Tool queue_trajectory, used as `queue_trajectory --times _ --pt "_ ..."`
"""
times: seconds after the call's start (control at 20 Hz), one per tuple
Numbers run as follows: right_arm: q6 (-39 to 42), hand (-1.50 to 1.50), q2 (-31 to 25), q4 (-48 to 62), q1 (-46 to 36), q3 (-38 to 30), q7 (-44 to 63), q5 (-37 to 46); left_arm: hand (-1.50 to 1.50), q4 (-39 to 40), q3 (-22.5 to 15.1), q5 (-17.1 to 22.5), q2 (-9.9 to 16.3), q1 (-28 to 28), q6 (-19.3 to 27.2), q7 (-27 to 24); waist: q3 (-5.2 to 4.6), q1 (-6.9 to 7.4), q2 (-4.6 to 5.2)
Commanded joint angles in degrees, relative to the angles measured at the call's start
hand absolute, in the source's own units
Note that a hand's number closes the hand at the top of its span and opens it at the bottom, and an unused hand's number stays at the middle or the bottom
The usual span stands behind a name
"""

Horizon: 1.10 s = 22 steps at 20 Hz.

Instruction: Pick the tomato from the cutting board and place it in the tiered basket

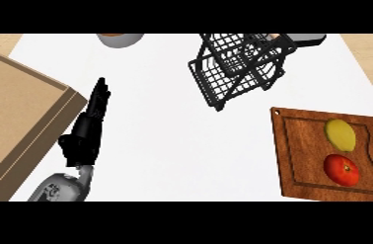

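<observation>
White worktop (167, 134) carries a black wire tiered basket (237, 65) at upper right and a brown box (29, 119) at left. Lower right, the cutting board (291, 159) holds a round red tomato (342, 169) just below a yellow lemon (340, 134); the left hand (91, 119), fingers straight, rests well apart at left

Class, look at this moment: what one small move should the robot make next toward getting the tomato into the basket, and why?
Probably bring the right robot hand, not in view, in over the tomato. It lies untouched on the cutting board beside a lemon at the right edge, while the left robot hand rests open far across the counter. The basket stands beyond the board.
</observation>
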Motion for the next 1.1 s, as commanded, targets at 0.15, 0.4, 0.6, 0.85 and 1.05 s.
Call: queue_trajectory --times 0.15,0.4,0.6,0.85,1.05 --pt "0.04 -1.5 3.95 -10.74 -4.1 3.71 14.45 1.63 0.0 4.03 1.71 -1.29 -2.6 -1.28 -2.75 -2.03 0.11 1.41 0.24" --pt "4.46 -1.5 4.85 -15.01 -4.43 4.09 21.16 2.04 0.0 1.27 2.17 -2.87 -2.41 -1.76 -3.09 1.67 0.13 1.35 0.14" --pt "1.82 -1.5 2.59 -19.33 -8.23 9.1 33.94 -0.77 0.0 0.92 3.5 -2.53 -1.92 -0.5 -5.32 0.48 0.08 1.86 0.25" --pt "10.17 -1.5 8.68 -17.3 -6.86 9.22 29.55 8.22 0.0 0.11 4.46 -3.65 -3.42 -0.68 -5.82 1.88 0.16 1.23 0.11" --pt "14.12 -1.5 13.14 -17.63 -7.77 7.22 27.93 12.8 0.0 0.79 4.79 -5.42 -5.52 0.23 -5.57 0.92 0.17 1.08 0.07"
